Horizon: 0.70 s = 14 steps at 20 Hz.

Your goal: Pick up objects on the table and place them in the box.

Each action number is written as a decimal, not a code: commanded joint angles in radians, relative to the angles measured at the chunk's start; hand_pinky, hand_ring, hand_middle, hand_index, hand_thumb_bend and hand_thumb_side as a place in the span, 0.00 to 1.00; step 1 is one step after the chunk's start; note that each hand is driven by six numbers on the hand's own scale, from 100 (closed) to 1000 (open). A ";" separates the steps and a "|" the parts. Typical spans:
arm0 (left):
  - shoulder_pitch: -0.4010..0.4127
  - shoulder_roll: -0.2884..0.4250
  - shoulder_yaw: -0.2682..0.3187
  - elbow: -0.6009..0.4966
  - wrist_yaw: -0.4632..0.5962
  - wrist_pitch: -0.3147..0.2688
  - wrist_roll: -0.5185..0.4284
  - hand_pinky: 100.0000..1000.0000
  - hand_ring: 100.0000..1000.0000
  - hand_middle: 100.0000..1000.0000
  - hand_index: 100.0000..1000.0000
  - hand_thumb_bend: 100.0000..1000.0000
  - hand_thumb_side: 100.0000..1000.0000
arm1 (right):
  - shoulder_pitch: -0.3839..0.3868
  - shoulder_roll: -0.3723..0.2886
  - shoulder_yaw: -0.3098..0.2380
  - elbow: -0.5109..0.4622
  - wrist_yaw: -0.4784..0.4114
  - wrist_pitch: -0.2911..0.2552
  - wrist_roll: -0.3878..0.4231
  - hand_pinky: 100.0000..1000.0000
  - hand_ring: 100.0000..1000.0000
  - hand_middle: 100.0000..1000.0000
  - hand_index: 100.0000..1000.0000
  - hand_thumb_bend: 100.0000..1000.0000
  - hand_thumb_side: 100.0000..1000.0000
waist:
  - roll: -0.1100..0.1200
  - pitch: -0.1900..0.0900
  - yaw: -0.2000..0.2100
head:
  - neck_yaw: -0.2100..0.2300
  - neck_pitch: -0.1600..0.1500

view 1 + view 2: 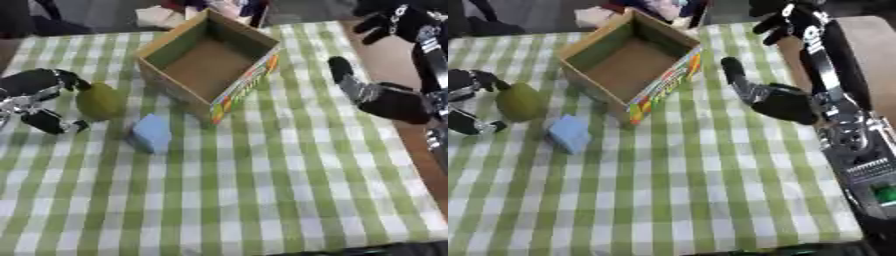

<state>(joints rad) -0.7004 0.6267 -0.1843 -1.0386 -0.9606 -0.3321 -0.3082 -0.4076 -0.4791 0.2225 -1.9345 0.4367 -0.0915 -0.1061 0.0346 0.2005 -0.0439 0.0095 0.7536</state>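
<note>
We see our left hand (39,100) at the counter's (289,190) left edge, its fingers open at a green pear-shaped fruit (99,101). A light blue block (152,133) lies just beside the fruit, near the open cardboard box (210,60). Our right hand (776,97) hangs released to the right of the box, fingers straight.

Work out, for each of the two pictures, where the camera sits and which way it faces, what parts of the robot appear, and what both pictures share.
Left eye view: in the robot's head, looking down at the checked tablecloth; left hand open at the green fruit, right hand open.
Right eye view: beside it, same downward look; more of the right arm shows.
Shared: the open box, seemingly empty, and the blue block.
</note>
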 commanded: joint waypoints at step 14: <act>-0.026 -0.018 0.071 -0.110 -0.166 0.117 0.295 0.32 0.28 0.26 0.36 0.12 0.04 | -0.011 -0.008 -0.006 -0.007 -0.009 0.000 0.001 0.53 0.63 0.68 0.83 0.23 0.31 | -0.001 -0.008 0.000 | -0.001 -0.005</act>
<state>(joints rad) -0.7121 0.5782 -0.1322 -1.1127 -1.1332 -0.2255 -0.0386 -0.4074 -0.4782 0.2225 -1.9343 0.4361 -0.0915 -0.1058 0.0334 0.2085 -0.0441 0.0087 0.7540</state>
